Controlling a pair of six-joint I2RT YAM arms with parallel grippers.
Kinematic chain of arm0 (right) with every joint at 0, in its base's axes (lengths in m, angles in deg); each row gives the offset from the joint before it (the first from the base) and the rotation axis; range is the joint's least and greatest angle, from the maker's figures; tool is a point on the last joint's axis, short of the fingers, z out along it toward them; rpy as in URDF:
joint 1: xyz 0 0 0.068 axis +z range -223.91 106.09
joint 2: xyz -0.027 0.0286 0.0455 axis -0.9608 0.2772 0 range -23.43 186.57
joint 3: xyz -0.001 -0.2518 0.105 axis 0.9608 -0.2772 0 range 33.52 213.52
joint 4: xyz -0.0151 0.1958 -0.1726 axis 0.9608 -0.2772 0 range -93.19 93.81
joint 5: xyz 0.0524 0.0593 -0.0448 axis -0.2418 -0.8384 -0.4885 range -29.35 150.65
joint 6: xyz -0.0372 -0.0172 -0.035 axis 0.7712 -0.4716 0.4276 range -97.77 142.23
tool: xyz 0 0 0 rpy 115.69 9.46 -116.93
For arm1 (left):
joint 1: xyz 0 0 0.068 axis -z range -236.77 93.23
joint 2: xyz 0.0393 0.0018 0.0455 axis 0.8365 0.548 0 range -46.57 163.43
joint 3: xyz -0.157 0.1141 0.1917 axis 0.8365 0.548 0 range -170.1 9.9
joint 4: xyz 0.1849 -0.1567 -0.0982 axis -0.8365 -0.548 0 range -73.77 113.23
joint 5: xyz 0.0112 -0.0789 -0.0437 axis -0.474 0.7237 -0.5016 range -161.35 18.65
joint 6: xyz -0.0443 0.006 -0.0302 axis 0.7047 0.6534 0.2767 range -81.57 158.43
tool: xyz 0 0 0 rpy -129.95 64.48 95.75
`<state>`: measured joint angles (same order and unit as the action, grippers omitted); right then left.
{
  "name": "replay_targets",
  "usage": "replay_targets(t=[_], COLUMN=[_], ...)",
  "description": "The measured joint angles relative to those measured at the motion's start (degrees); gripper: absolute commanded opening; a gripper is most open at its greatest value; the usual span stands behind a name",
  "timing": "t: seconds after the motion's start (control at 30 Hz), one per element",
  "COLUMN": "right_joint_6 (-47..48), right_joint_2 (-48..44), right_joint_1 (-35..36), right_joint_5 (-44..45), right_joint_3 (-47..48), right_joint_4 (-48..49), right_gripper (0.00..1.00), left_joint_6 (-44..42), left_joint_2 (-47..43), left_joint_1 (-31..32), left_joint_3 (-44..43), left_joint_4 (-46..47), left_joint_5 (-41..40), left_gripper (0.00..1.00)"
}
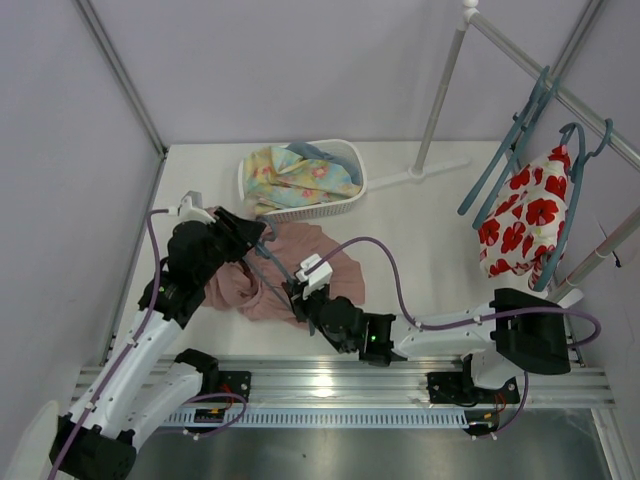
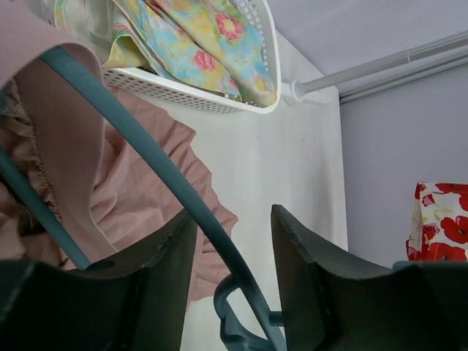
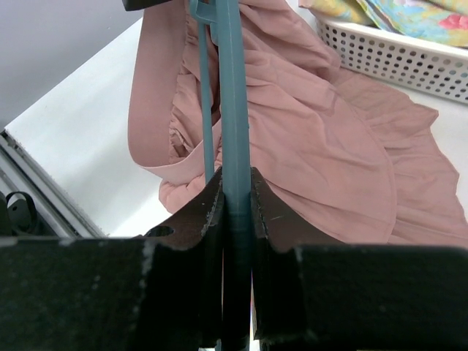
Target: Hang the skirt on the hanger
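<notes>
The dusty-pink skirt (image 1: 325, 255) lies crumpled on the table in front of the basket. A teal hanger (image 1: 273, 264) slants between my two grippers, and the skirt's waistband (image 2: 69, 139) hangs over one hanger arm (image 2: 150, 150). My right gripper (image 1: 303, 292) is shut on the hanger's bar (image 3: 235, 95), with the skirt (image 3: 322, 139) spread beyond it. My left gripper (image 2: 234, 219) stands open astride the hanger's shoulder near the hook. There is a gap between the bar and each finger.
A white basket (image 1: 345, 203) holding yellow-and-blue floral cloth (image 1: 290, 175) stands just behind the skirt. At the right a rack rail (image 1: 560, 90) carries more teal hangers (image 1: 505, 150) and a white cloth with red flowers (image 1: 522, 225). The rack's foot (image 1: 425, 172) rests just right of the basket.
</notes>
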<state>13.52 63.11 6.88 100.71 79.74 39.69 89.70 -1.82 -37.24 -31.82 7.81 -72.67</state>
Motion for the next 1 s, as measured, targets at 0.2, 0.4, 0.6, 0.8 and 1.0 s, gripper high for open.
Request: replay_targets(t=[0.2, 0.4, 0.6, 0.8, 1.0], right_joint_6=[0.8, 0.7, -2.2, -6.7, -10.3], right_joint_2=[3.5, 4.8, 4.5, 0.4, -9.3], right_joint_1=[0.1, 0.2, 0.1, 0.1, 0.3], right_joint_5=[0.9, 1.7, 0.7, -4.4, -8.9], right_joint_3=[4.3, 5.2, 7.6, 8.2, 8.2], right_joint_4=[-0.9, -2.0, -8.2, -16.5, -22.4], right_gripper=[0.00, 0.00, 0.17, 0.27, 0.41], left_joint_6=[0.4, 0.0, -2.1, -4.4, -8.5], left_joint_2=[-0.1, 1.0, 1.3, 0.6, 0.6], left_joint_1=[0.0, 0.0, 0.0, 0.3, 0.3], left_joint_3=[0.0, 0.0, -0.5, -0.9, -0.9], left_joint_4=[0.9, 1.1, 0.3, -1.0, -2.7], left_joint_5=[-0.6, -1.6, -2.0, -1.3, -1.5], left_gripper=[0.17, 0.01, 0.01, 0.01, 0.01])
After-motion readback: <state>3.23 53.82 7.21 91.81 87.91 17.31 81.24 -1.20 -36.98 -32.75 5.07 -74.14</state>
